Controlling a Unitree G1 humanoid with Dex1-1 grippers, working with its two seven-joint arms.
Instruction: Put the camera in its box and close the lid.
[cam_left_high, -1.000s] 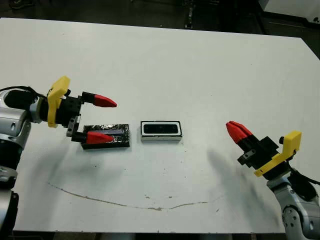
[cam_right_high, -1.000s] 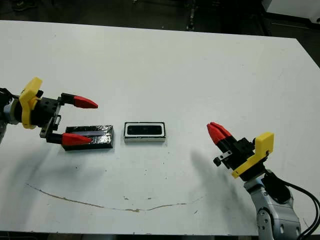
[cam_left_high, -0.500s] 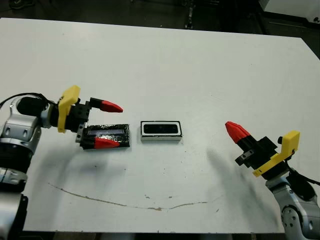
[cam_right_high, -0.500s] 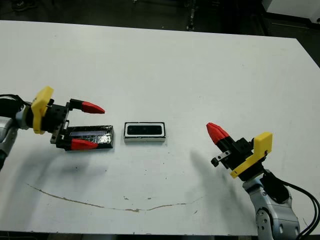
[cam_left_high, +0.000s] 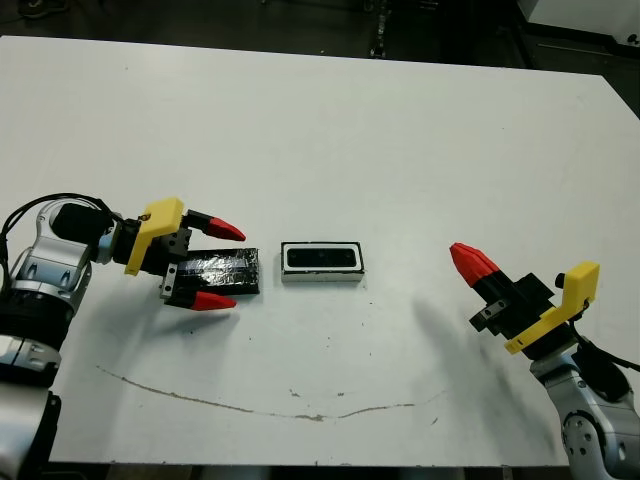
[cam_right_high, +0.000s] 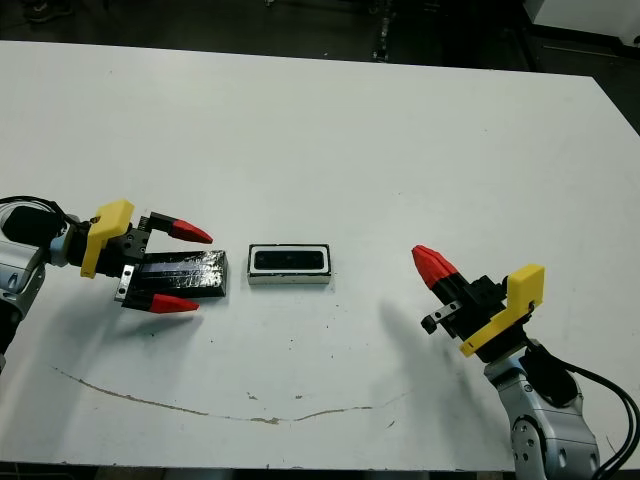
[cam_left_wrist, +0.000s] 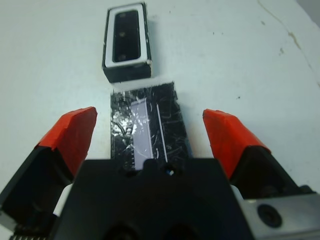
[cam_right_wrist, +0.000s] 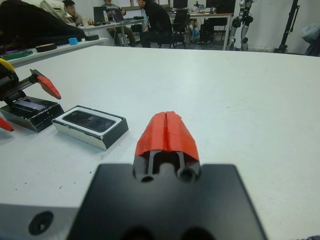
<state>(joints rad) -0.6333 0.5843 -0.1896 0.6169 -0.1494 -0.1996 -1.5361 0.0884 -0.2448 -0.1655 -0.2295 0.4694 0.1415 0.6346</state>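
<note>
The box (cam_left_high: 322, 264), white-rimmed with dark ends, sits mid-table with the camera (cam_left_high: 322, 258) lying inside it, dark face up. Just to its left lies the lid (cam_left_high: 222, 272), a crinkly black panel flat on the table. My left gripper (cam_left_high: 221, 266) is open and low, one red finger on each side of the lid; in the left wrist view the lid (cam_left_wrist: 147, 125) shows between the fingers (cam_left_wrist: 70, 132) with a gap on both sides. My right gripper (cam_left_high: 462, 253) is shut on nothing, hovering well to the right of the box (cam_right_wrist: 90, 127).
A thin brown curved mark (cam_left_high: 250, 405) runs across the table (cam_left_high: 330, 130) near its front edge. Beyond the far edge, the right wrist view shows people (cam_right_wrist: 155, 20) seated at desks and another white table with small items.
My left gripper has dropped and turned, from one finger resting over the lid to straddling it at table level. The right arm has barely moved.
</note>
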